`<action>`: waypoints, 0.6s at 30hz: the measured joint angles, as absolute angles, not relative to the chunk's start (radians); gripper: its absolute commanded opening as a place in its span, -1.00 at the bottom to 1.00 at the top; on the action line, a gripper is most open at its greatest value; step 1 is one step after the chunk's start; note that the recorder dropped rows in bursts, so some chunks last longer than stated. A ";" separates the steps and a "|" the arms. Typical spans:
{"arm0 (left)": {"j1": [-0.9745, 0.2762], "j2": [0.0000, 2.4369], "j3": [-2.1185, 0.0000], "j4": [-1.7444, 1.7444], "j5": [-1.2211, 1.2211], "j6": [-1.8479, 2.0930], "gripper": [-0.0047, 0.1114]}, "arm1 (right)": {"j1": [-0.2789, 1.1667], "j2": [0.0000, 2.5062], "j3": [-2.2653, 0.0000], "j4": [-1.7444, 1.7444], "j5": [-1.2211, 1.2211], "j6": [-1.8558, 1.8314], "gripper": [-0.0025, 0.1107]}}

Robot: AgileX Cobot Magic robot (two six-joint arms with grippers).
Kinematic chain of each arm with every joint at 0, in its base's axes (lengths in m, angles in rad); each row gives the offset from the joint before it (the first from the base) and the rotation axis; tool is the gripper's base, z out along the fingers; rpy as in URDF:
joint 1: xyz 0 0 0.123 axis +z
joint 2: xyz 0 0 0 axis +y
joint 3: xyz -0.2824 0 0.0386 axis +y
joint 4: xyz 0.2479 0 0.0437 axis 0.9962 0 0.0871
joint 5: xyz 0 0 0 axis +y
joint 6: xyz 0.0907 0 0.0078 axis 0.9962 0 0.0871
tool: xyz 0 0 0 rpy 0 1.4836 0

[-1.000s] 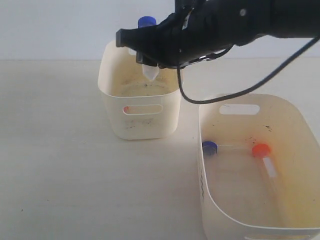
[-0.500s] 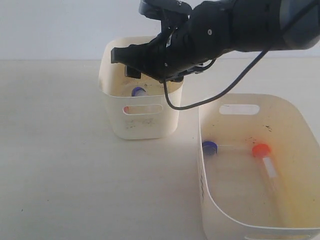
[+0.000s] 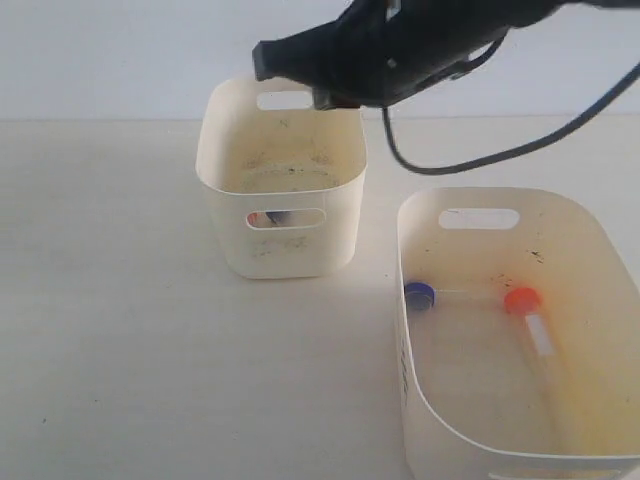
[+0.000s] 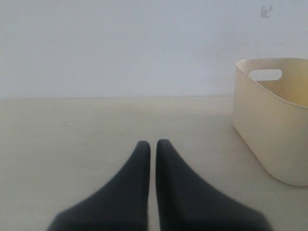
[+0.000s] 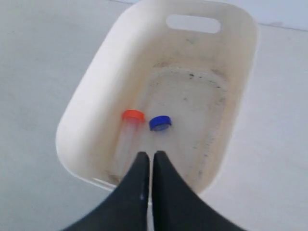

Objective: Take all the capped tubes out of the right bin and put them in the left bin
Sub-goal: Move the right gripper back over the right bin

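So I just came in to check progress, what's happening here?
The right gripper hovers shut and empty over the left bin, which holds one orange-capped tube and one blue-capped tube. Another blue tube and another orange tube lie in the right bin. The left gripper is shut, holding nothing.

My right arm [image 3: 450,40] enters at one o'clock and extends to eleven; right gripper [image 5: 147,154] with jaws pressed together, empty. My left gripper [image 4: 152,142]: jaws likewise together, empty.
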State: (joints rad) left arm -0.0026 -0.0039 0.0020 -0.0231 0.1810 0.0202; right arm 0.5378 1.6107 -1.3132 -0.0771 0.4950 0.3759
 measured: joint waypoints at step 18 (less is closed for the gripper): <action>-0.003 -0.004 0.002 -0.023 0.181 0.020 -0.85 | 0.384 1.438 -0.953 -0.099 0.729 0.418 -0.96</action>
